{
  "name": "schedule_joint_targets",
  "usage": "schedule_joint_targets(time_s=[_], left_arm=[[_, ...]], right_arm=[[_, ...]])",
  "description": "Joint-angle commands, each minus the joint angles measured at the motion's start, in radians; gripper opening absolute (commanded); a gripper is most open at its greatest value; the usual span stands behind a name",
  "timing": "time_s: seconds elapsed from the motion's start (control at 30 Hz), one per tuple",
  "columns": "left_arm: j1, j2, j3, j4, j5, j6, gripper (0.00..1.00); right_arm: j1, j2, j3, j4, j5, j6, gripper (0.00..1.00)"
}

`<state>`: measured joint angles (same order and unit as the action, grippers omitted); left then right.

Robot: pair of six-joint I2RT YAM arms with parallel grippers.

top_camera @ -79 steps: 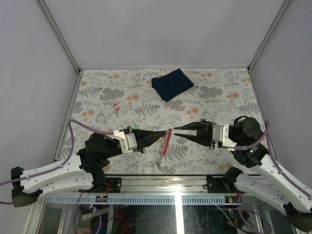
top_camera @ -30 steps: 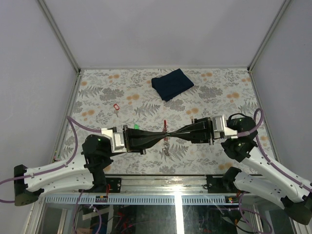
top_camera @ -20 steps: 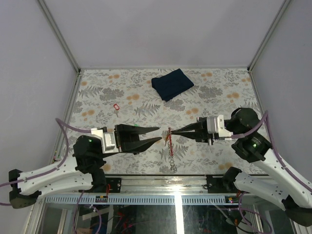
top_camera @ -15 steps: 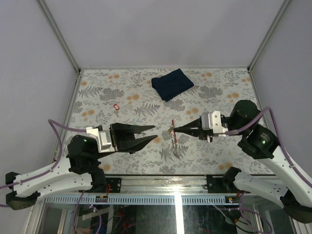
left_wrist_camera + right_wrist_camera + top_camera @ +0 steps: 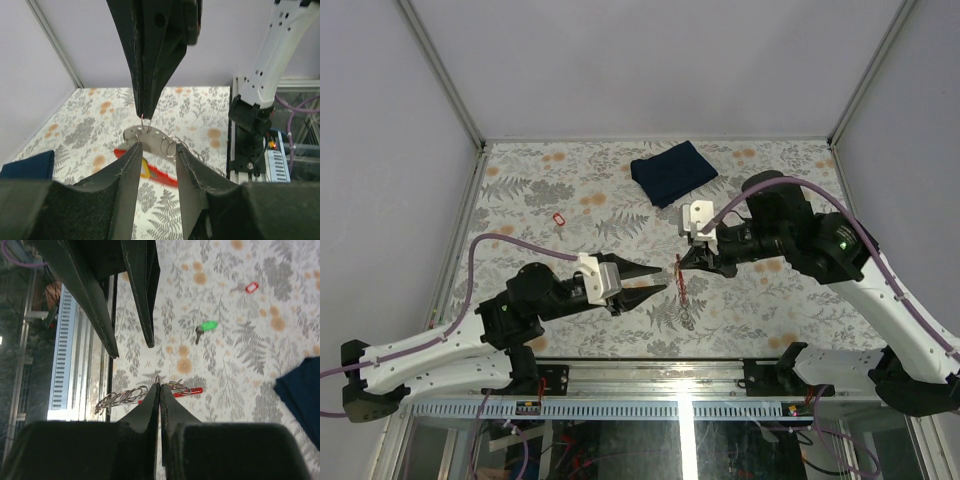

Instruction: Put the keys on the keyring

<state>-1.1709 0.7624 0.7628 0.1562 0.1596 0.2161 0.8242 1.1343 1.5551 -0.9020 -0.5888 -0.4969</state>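
Keyring (image 5: 681, 280) hung over the middle of the bench (image 5: 771, 145), pinched at its top between the closed right fingers (image 5: 692, 260), likely to keep its loop reachable. Left fingers (image 5: 131, 175), parted and empty, hovered at its eight o'clock. Green key (image 5: 207, 326) lay loose on the bench.

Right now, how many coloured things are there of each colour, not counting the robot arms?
Red: 2, the red tag on the keyring and a small red piece lying by itself.
Green: 1, the green key.
Yellow: 1, a yellow piece beside the red tag.
Dark blue: 1, the folded cloth.
Total: 5.
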Motion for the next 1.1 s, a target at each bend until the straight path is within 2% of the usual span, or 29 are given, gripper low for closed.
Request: schedule_joint_targets(time_s=[0.0,0.07,0.17,0.6,1.07], left_arm=[[-0.004,0.01,0.043,-0.043,-0.007,0.048,0.32],[-0.003,0.011,0.04,-0.049,-0.008,0.054,0.32],[-0.004,0.008,0.03,-0.044,-0.014,0.053,0.32],[-0.004,0.064,0.038,0.023,0.031,0.032,0.31],[-0.003,0.093,0.062,0.03,0.06,0.031,0.24]], right_arm=[[0.062,0.057,0.125,-0.164,0.139,0.011,0.0],[0.103,0.092,0.165,-0.225,0.205,0.013,0.0],[0.119,0.1,0.184,-0.232,0.234,0.019,0.0],[0.154,0.068,0.121,-0.105,0.114,-0.019,0.0],[0.168,0.043,0.064,-0.064,0.097,-0.032,0.0]])
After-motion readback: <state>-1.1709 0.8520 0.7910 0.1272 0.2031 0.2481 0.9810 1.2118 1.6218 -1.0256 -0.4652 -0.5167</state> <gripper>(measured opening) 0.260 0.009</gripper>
